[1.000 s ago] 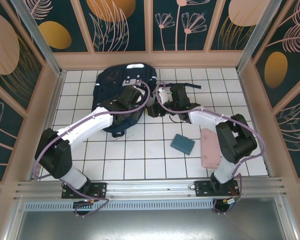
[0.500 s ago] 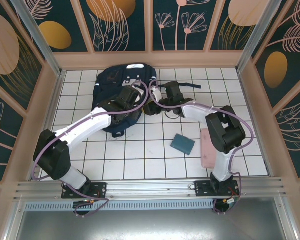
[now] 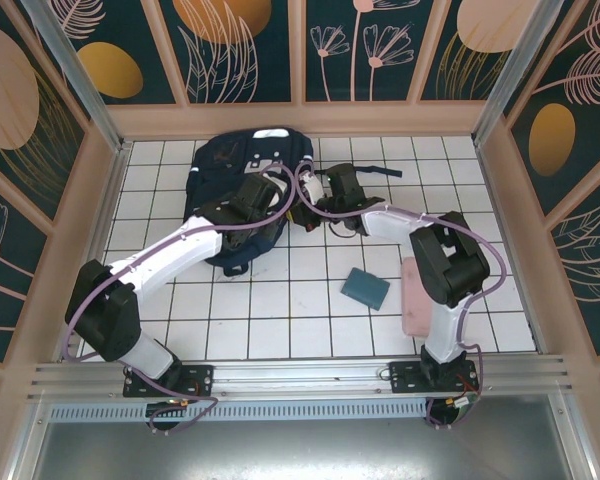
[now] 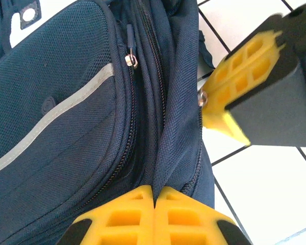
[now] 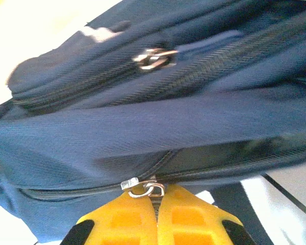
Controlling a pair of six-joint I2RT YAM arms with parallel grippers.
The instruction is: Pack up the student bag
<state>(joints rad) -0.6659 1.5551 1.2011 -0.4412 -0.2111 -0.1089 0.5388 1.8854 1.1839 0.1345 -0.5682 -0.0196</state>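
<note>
So the student bag [image 3: 242, 165] is lying flat at the far end of the tiled table [image 3: 270, 320], a bit left of centre. My left gripper [image 4: 154, 196] is pinched tight on a fold of its fabric next to the zip. My right gripper [image 5: 155, 196] is clamped on the little metal zipper pull [image 5: 143, 187].

No words to read here

The student bag [image 3: 242, 160] has a white patch [image 4: 46, 13] near its top, but no letters or numbers can be made out on it. In the left wrist view, a small round mark [image 4: 48, 105] is pressed into the bag's front pocket. It may be a maker's sign, but it is too faint to read. The grey stripe [image 4: 56, 109] beside it is plain.
</note>
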